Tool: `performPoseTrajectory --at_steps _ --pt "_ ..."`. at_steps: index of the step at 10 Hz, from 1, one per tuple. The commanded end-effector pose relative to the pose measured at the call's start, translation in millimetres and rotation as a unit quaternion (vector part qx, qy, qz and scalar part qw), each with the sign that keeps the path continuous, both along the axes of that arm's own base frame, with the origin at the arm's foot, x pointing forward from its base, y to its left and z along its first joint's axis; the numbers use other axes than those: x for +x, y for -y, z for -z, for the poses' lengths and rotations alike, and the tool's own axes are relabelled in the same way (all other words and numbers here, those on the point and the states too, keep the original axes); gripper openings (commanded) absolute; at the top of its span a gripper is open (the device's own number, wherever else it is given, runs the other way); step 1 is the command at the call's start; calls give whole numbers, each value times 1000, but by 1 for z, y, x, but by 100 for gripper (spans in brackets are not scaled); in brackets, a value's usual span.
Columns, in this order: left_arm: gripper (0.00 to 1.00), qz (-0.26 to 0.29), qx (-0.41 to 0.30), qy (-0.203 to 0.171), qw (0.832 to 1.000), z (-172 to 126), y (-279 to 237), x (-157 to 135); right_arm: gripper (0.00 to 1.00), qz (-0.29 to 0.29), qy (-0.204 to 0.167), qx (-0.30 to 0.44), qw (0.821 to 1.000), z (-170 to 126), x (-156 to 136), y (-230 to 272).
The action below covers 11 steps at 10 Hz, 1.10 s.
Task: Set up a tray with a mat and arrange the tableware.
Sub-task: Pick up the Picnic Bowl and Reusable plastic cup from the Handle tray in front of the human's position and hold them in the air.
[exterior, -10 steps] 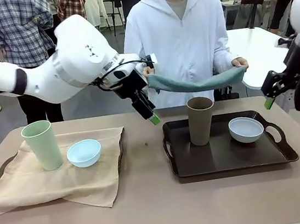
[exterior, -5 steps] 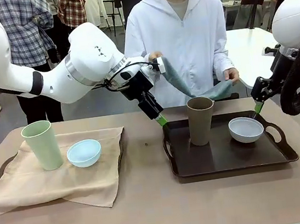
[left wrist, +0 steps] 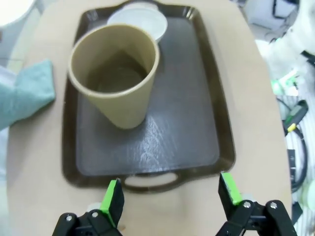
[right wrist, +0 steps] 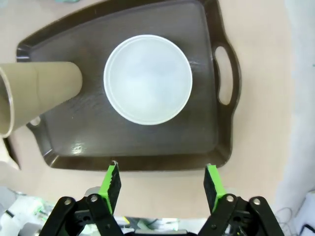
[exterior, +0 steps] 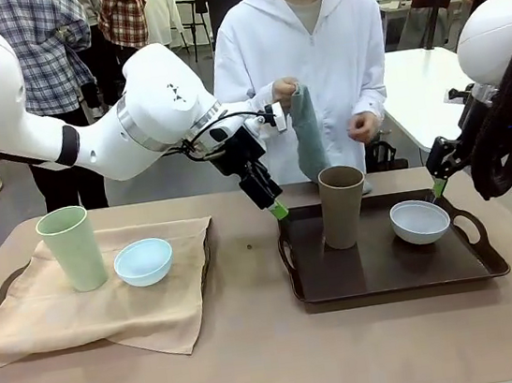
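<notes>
Brown cup, white bowl on tray, left gripper, right gripper spread wide

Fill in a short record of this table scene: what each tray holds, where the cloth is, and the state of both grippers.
left side: beige mat draped over a second tray, bearing pale green cup and light blue bowl
dark tray: no mat; holds brown cup and white bowl
teal cloth: hangs from the person's hand, behind the brown cup
left gripper: open, empty, at the dark tray's left handle
right gripper: open, empty, by the dark tray's edge near the white bowl
</notes>
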<state>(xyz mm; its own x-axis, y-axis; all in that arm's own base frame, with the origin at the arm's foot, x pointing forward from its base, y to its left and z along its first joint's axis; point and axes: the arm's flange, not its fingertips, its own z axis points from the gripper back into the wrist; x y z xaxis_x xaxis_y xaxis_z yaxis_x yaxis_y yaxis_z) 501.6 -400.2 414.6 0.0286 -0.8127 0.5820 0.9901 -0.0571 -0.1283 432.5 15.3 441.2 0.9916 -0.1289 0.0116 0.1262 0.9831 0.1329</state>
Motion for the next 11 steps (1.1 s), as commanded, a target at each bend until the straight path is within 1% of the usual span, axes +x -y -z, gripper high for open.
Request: performPoseTrajectory --at_steps 1,2,4,6,9,11 --pt "100 59 -45 -1 997 18 9 12 87 12 -19 -2 1000 16 28 0" --pt "100 89 -54 6 995 27 13 14 87 20 -25 4 999 25 34 4" --pt "100 114 -66 15 991 42 16 16 87 30 -27 -1 999 37 38 12" --pt "100 133 -80 13 988 46 21 19 87 43 -14 8 999 44 43 19" --pt "100 138 -82 12 987 62 36 19 87 23 -2 33 999 58 41 13" --pt "100 125 -76 31 989 66 49 18 87 15 5 35 999 60 40 5"
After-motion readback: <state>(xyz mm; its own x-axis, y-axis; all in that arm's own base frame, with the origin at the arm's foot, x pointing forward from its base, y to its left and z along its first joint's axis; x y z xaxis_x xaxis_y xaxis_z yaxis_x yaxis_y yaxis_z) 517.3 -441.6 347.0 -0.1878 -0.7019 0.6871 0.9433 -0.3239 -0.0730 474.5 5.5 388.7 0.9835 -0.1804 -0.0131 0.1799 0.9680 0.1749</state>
